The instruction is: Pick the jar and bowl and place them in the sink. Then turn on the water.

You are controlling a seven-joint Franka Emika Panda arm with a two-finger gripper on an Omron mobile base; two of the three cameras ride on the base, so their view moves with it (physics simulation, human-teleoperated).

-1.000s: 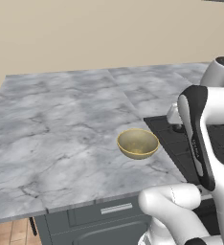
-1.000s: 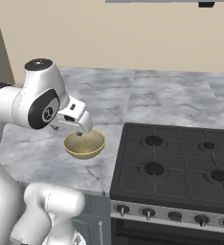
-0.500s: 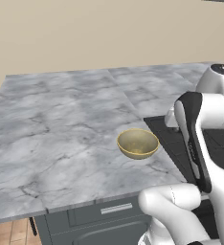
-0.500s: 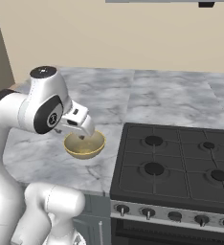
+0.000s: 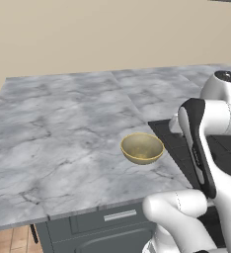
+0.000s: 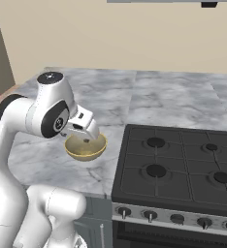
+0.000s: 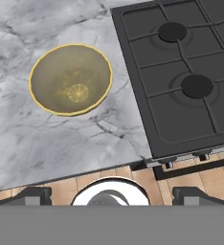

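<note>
In the left base view, the bowl (image 5: 142,147) is sitting upright on the grey marble counter (image 5: 63,128), near the front edge and just beside the black stove top (image 5: 179,148). The white arm (image 5: 206,133) is rising at the right, past the bowl.

In the right base view, the gripper (image 6: 86,133) is hanging above the near rim of the bowl (image 6: 86,148), apart from it, with nothing between its fingers. The bowl is resting on the counter (image 6: 149,97) to the left of the gas stove (image 6: 183,169), whose four burners and front knobs are showing.

In the hand view, the camera is looking down on the bowl (image 7: 71,85), its speckled olive inside facing up. The two dark fingertips (image 7: 30,195) are standing wide apart at the bottom, holding nothing. The stove (image 7: 181,72) is lying to the right of the bowl.
</note>
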